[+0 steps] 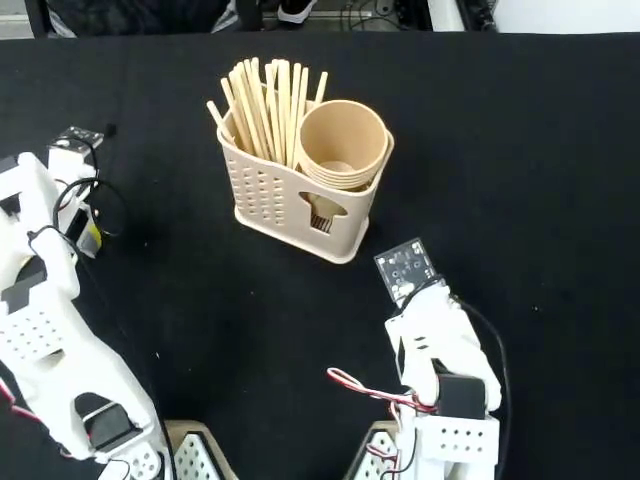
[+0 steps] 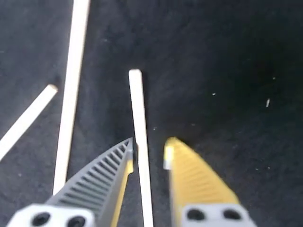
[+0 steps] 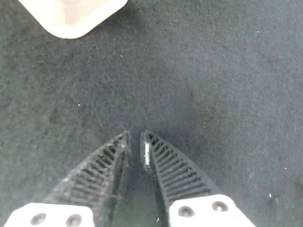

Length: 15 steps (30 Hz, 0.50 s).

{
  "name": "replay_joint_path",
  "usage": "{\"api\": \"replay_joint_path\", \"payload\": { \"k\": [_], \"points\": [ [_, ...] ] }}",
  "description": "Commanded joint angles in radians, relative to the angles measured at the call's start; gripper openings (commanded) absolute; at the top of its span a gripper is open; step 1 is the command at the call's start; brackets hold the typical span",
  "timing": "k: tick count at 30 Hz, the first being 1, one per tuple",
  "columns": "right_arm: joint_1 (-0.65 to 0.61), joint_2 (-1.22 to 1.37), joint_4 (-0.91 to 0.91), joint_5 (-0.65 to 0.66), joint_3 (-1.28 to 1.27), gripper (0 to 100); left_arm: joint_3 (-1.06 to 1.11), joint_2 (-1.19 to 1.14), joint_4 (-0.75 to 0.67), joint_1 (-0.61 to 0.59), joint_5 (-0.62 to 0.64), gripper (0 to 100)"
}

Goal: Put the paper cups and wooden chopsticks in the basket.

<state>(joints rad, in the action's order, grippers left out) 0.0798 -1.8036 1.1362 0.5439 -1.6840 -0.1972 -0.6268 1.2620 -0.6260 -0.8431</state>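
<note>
While you look down from the high view, the basket stands upright near the middle of the black cloth. Its compartment toward the left arm holds a bundle of wooden chopsticks standing on end and leaning a little. The other compartment holds the paper cups, nested in one stack with their mouths up. Your left arm sits at the table's left edge, well apart from the basket. Your right arm rises from the near edge, with its wrist close to the basket's near corner.

Through the left wrist view, the left gripper is low over the cloth with its jaws spread. One finger is grey and ribbed, the other yellow. A loose chopstick lies flat on the cloth and runs between them, just beside the grey finger's tip and clear of the yellow one. Whether it touches the grey tip you cannot tell. A second chopstick lies roughly parallel to it on the grey finger's side, and a third chopstick lies at an angle beyond that.

Through the right wrist view, the right gripper hangs over bare cloth with its jaws all but pressed together, only a thin slit between the tips and nothing in it. A rounded lower corner of the basket stands on the cloth ahead of it, well apart from the tips.
</note>
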Motion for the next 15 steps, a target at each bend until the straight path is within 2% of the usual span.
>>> {"api": "replay_joint_path", "payload": {
  "k": [1, 5, 13, 15],
  "points": [
    [-0.009, -0.071, -0.017, 0.003, 0.004, 5.3, -0.081, -0.006, 0.058, -0.022, -0.048, 4],
    [-0.009, -0.071, -0.017, 0.003, 0.004, 5.3, -0.134, -0.006, 0.204, -0.007, -0.137, 4],
    [-0.009, -0.071, -0.017, 0.003, 0.004, 5.3, -0.367, -0.005, 0.477, -0.012, -0.133, 3],
    [-0.009, -0.071, -0.017, 0.003, 0.004, 5.3, -0.404, -0.005, 0.499, -0.013, -0.124, 3]
  ]
}}
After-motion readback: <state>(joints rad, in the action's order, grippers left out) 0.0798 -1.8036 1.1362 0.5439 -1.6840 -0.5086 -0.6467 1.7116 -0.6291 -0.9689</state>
